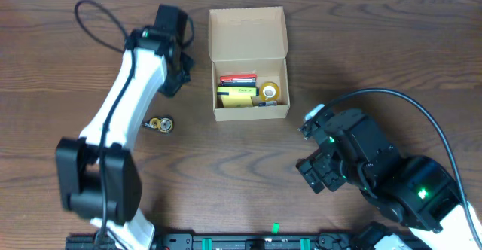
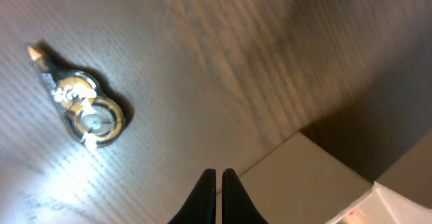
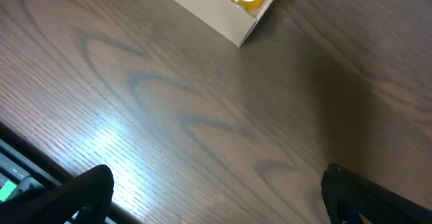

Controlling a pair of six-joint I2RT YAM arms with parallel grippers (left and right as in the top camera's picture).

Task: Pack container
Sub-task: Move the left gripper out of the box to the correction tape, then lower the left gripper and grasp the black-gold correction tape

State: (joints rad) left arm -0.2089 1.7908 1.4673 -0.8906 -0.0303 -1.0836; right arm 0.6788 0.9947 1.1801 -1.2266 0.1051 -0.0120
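Note:
The tan cardboard container [image 1: 249,113] stands at the back centre with its flap lid [image 1: 248,33] open. Inside lie a yellow pad [image 1: 235,95], red items [image 1: 237,79] and a tape roll [image 1: 269,92]. A small correction-tape dispenser [image 1: 159,124] lies on the table left of the container, also in the left wrist view [image 2: 84,109]. My left gripper [image 2: 219,178] is shut and empty, hovering beside the container's left wall [image 2: 304,177]. My right gripper [image 3: 216,190] is open and empty, high over bare table in front of the container's corner [image 3: 229,21].
The wooden table [image 1: 241,175] is dark brown. A black rail [image 1: 248,242] runs along the front edge. A black cable [image 1: 98,16] loops at the back left, another [image 1: 422,114] arcs over the right arm.

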